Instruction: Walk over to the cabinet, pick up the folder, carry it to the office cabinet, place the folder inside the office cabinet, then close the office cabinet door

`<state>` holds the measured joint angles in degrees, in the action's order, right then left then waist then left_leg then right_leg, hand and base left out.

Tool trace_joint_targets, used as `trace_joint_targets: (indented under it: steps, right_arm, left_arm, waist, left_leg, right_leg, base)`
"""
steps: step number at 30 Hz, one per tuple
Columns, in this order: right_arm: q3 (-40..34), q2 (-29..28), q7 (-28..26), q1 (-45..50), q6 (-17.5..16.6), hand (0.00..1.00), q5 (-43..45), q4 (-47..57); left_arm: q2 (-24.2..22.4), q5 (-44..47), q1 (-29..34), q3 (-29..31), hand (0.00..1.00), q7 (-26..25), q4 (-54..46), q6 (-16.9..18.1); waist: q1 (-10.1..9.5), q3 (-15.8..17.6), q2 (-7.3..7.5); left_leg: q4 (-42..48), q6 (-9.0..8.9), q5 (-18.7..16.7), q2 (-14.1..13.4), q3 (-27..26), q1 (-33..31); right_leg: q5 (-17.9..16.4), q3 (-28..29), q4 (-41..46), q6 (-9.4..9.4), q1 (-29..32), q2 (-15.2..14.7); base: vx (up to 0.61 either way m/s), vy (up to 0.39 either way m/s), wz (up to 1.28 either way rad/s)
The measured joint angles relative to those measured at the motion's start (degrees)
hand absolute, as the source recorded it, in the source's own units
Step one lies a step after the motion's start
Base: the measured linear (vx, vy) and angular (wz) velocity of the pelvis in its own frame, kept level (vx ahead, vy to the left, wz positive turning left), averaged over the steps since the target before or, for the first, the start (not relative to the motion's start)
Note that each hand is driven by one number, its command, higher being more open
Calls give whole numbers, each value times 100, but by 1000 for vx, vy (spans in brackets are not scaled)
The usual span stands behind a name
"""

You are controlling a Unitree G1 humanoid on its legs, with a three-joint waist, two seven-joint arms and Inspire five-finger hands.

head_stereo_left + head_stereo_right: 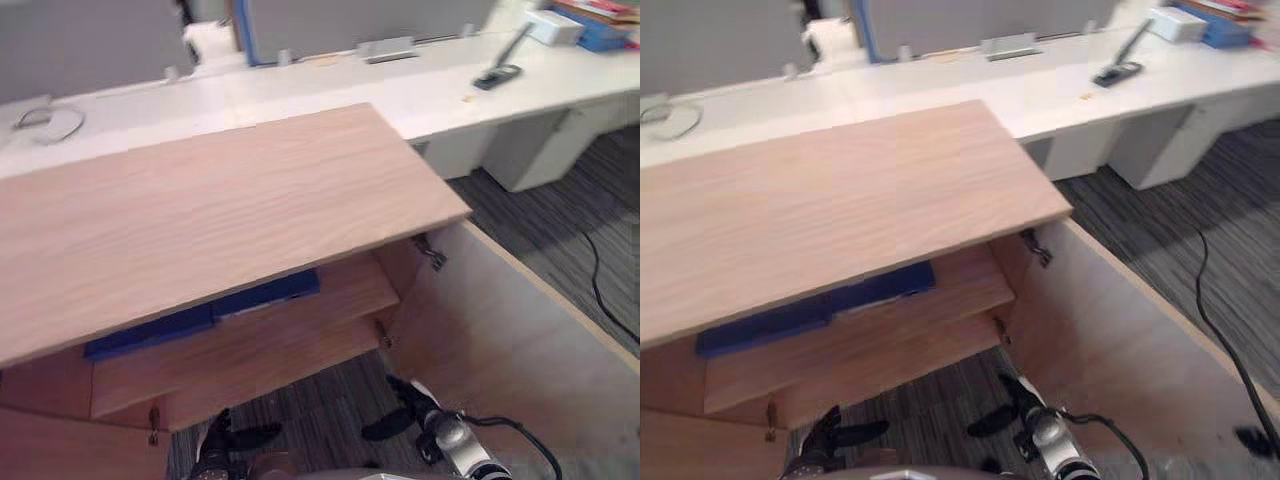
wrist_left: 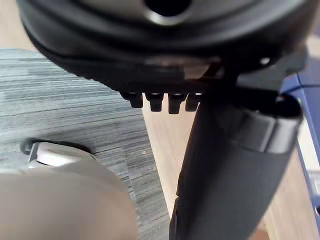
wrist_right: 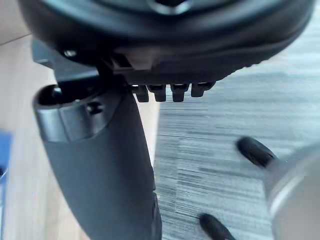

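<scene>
The blue folder (image 1: 815,310) lies flat on the upper shelf of the light wooden cabinet (image 1: 840,200), up beyond the left hand (image 1: 830,432). Its far edge is hidden under the top board. The cabinet door (image 1: 1110,340) stands swung open, just beside the right hand (image 1: 1020,400) on its outer side.
</scene>
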<state>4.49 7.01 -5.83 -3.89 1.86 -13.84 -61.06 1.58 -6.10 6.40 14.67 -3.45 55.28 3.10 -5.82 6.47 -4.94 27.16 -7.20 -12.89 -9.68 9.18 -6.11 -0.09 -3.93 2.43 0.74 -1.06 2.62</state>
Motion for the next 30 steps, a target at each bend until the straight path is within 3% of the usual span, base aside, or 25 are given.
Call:
trace_joint_targets:
  steps: [1,3,4,5,7,11,15,16,17,19,20,22,23,26,30]
  right_arm:
    - [-130,-4,53,3,16,100,86,-129]
    - [-921,-25,165,121,52,100,815,-351]
    - [-1034,-38,191,128,41,100,958,-369]
    - [-1330,-130,313,143,21,100,1539,-455]
    - [-1640,-241,410,279,-89,100,2353,-459]
    - [-1926,-265,648,515,-241,100,3218,-297]
    - [-1954,-306,820,624,-251,100,3440,-144]
    - [-1963,-374,864,665,-253,100,3447,-25]
    - [-2044,-444,899,694,-260,100,3455,151]
    - [-2134,-524,951,701,-337,100,3514,382]
    - [-2128,-568,992,715,-364,100,3612,485]
    - [-2129,-629,1031,748,-376,100,3653,530]
    - [-2135,-643,1044,750,-389,100,3653,579]
    - [-2132,-658,1113,682,-471,100,3657,643]
    - [-2144,-586,1234,597,-461,100,3659,503]
  left_arm:
    - [-28,1,-37,-86,100,5,67,3]
    - [-95,52,-314,-485,100,16,212,23]
    - [-107,67,-353,-519,100,24,238,25]
    - [-128,111,-397,-691,100,44,254,25]
    - [-27,111,-449,-891,100,115,251,20]
    - [-51,104,-508,-916,100,90,418,35]
    - [-73,337,-545,-758,100,69,533,37]
    - [-86,446,-539,-641,100,54,530,40]
    - [-62,521,-528,-561,100,24,515,59]
    - [-36,570,-441,-396,100,-20,518,60]
    - [-19,571,-380,-296,100,-17,522,57]
    - [-10,708,-334,-161,100,-33,499,57]
    - [-72,792,-314,-41,100,-25,504,56]
    - [-140,861,-278,20,100,12,527,56]
    - [-118,1554,-245,29,100,12,614,53]
  waist:
    - [32,6,-67]
    - [405,42,-57]
    - [414,50,-39]
    - [414,65,143]
    - [417,10,279]
    - [478,39,248]
    - [492,78,275]
    - [483,113,317]
    - [447,139,374]
    - [447,160,398]
    - [466,162,413]
    - [455,105,520]
    - [443,39,442]
    - [440,-24,345]
    - [382,-86,267]
  left_leg:
    - [-139,-66,-106,-28,92,94]
    - [-1066,-43,-153,-60,51,370]
    - [-1157,-6,-133,-50,39,404]
    - [-1414,90,47,43,-145,504]
    - [-1640,137,203,123,-424,609]
    - [-1911,281,381,362,-1082,931]
    - [-1902,318,405,433,-1544,1077]
    - [-1888,330,412,414,-1719,1150]
    - [-1861,334,413,422,-1909,1213]
    - [-1758,314,386,339,-2125,1282]
    - [-1696,248,344,262,-2184,1315]
    - [-1527,86,237,195,-2165,1326]
    - [-1496,34,207,9,-2150,1312]
    - [-1840,195,323,-104,-2145,1294]
    - [-2168,344,416,-227,-1892,1298]
  right_leg:
    - [-5,64,-35,-5,17,37]
    - [38,103,83,31,339,8]
    - [46,118,94,34,365,-6]
    - [100,289,155,74,486,-100]
    - [196,552,195,116,631,-172]
    - [275,1161,481,238,860,-312]
    - [299,1550,738,304,1036,-324]
    - [153,1403,928,245,1102,-375]
    - [30,678,1271,132,1268,-685]
    - [-12,-166,1561,135,1370,-1047]
    - [-195,-494,2081,-17,1457,-1235]
    - [-746,-654,2584,91,1464,-1402]
    - [-795,-781,2515,119,1444,-1176]
    - [-749,-956,2116,68,1445,-930]
    - [-351,-1022,1256,-79,1185,-394]
  base:
    - [-72,158,-87]
    - [-169,139,-17]
    - [-253,151,-25]
    - [-197,130,-53]
    - [-189,135,-70]
    - [-124,106,-69]
    - [-134,64,-60]
    - [-123,12,-56]
    - [-116,9,-62]
    - [-57,-39,-59]
    - [-17,-161,-36]
    - [13,-246,-13]
    - [34,-257,-11]
    - [50,-180,-12]
    - [53,-43,-14]
